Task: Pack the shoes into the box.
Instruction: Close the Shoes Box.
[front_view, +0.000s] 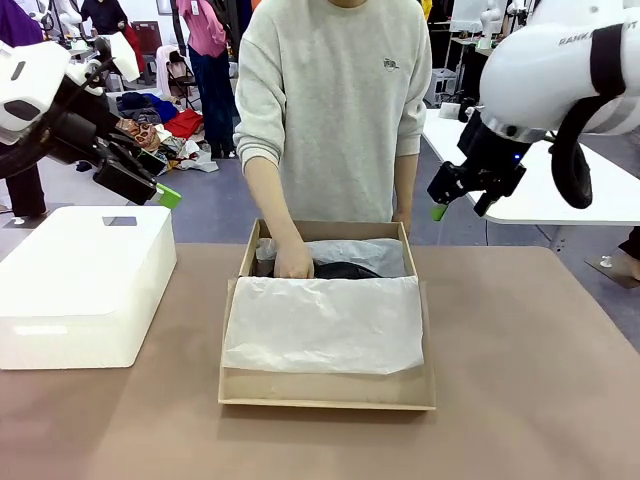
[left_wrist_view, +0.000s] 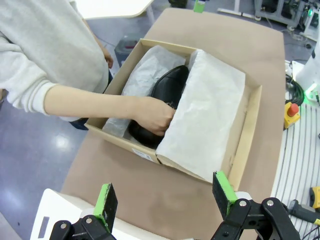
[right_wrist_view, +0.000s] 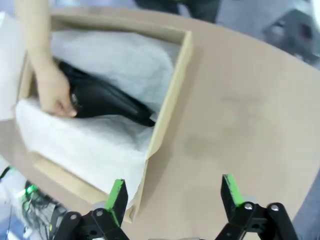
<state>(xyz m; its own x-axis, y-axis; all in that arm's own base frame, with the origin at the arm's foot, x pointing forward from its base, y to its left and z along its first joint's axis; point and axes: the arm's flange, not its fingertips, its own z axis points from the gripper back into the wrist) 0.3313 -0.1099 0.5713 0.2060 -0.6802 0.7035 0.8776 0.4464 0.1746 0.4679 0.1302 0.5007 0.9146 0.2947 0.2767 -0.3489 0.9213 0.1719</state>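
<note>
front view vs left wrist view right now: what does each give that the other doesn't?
Front view: both arms up off the table, the left gripper open by the white box, the right gripper open and high beside the person.
Left wrist view: a red button past the table edge, and a white label on the cardboard box.
Shared: the person's hand on a black shoe in the cardboard box, with tissue paper folded over part of it.

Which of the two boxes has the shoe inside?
The tan cardboard box mid-table, where the person's hand rests on the black shoe; the white box stands apart.
</note>
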